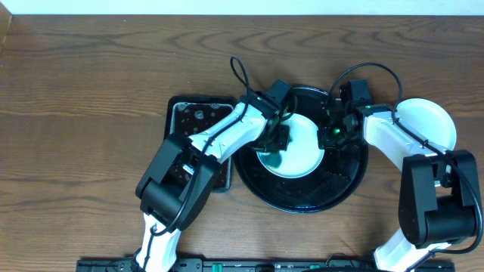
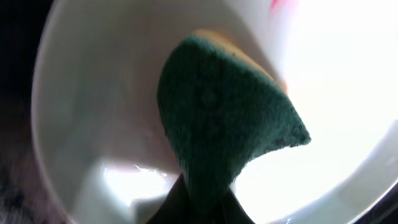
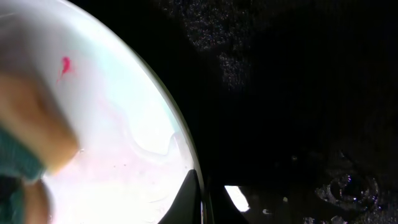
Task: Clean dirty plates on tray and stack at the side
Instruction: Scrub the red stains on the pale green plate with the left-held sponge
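Observation:
A pale blue-white plate (image 1: 302, 157) lies in the round black tray (image 1: 342, 177). My left gripper (image 1: 278, 138) is shut on a green sponge (image 2: 217, 118) with a yellow back, and the sponge presses on the plate's inside (image 2: 93, 124). A red smear (image 2: 280, 5) shows at the plate's far edge, and a small red mark (image 3: 64, 65) appears in the right wrist view. My right gripper (image 1: 331, 134) is shut on the plate's right rim (image 3: 186, 155), one finger over it and one under. A second white plate (image 1: 427, 125) sits on the table to the right of the tray.
A smaller rectangular black tray (image 1: 198, 121) lies left of the round tray, partly under my left arm. The round tray's floor (image 3: 298, 93) is wet with droplets. Bare wooden table lies at the back and far left.

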`<move>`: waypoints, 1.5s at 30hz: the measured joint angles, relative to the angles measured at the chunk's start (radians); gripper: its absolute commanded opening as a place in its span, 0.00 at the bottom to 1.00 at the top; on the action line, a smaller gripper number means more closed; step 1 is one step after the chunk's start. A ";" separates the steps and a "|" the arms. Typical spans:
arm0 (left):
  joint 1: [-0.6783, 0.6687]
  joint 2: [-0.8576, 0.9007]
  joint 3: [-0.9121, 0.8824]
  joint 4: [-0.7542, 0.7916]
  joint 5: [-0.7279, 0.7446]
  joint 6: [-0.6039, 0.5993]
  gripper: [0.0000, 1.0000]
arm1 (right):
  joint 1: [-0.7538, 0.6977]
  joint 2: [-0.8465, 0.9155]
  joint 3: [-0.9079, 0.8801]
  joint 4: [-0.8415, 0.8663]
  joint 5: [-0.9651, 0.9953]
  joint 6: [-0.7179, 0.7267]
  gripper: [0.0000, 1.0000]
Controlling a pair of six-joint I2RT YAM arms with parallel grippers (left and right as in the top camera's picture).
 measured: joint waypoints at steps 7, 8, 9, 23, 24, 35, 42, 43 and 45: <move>0.000 -0.003 0.060 -0.093 -0.011 0.068 0.07 | 0.000 0.000 -0.001 -0.001 -0.004 0.000 0.01; 0.000 -0.006 0.060 -0.072 -0.020 0.072 0.08 | 0.000 0.000 -0.001 -0.002 -0.004 0.000 0.01; 0.000 -0.010 0.060 -0.041 -0.033 0.075 0.08 | 0.000 0.000 -0.001 -0.002 -0.004 0.000 0.01; 0.002 -0.015 0.064 0.324 -0.090 0.087 0.08 | 0.000 0.000 -0.001 -0.002 -0.004 0.000 0.01; 0.002 -0.008 0.064 0.355 -0.090 0.085 0.08 | 0.000 0.000 -0.001 -0.002 -0.005 0.000 0.01; 0.002 0.086 0.066 0.472 -0.088 0.033 0.08 | 0.000 0.000 -0.001 -0.002 -0.005 0.000 0.01; 0.003 0.087 0.110 0.314 -0.091 0.014 0.08 | 0.000 0.000 -0.001 -0.001 -0.005 0.000 0.01; 0.003 0.083 0.114 0.281 -0.092 0.014 0.07 | 0.000 0.000 -0.001 0.000 -0.005 0.000 0.01; 0.005 0.071 0.114 0.216 -0.098 0.014 0.07 | 0.000 0.000 -0.001 0.000 -0.005 0.000 0.01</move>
